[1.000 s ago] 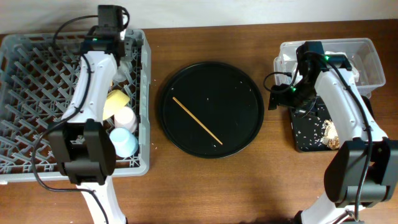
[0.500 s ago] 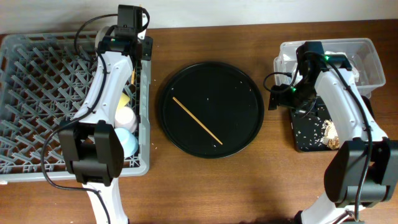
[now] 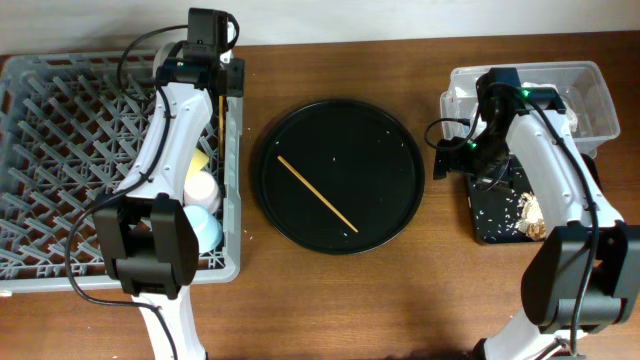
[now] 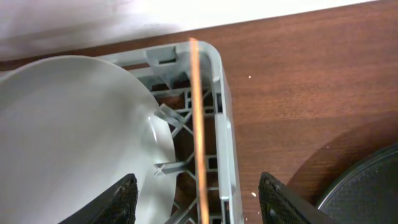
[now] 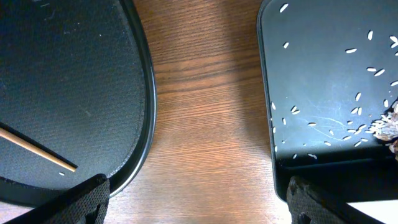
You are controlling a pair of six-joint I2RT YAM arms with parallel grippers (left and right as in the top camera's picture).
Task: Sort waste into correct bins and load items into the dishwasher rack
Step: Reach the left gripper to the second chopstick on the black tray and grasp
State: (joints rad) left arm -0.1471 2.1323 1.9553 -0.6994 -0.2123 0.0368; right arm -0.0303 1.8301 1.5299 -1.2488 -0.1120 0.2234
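Overhead, the left pincer [image 4: 199, 190] is seen at the far right corner of the rack [image 3: 60, 130], with its fingers spread wide. One chopstick [image 4: 196, 124] is framed between them and touched by neither. It runs along the inside of the rack wall, just beside the plate [image 4: 68, 137]. The second chopstick [image 3: 317, 194] is seen lying on the round tray [image 3: 390, 130]. The right pincer [image 5: 198, 186] is held open over the tabletop [image 5: 205, 93], between the round tray and the black tray [image 5: 323, 81], where scraps [image 5: 388, 124] are scattered.

No readable text, labels, brands or numbers on anything in view.
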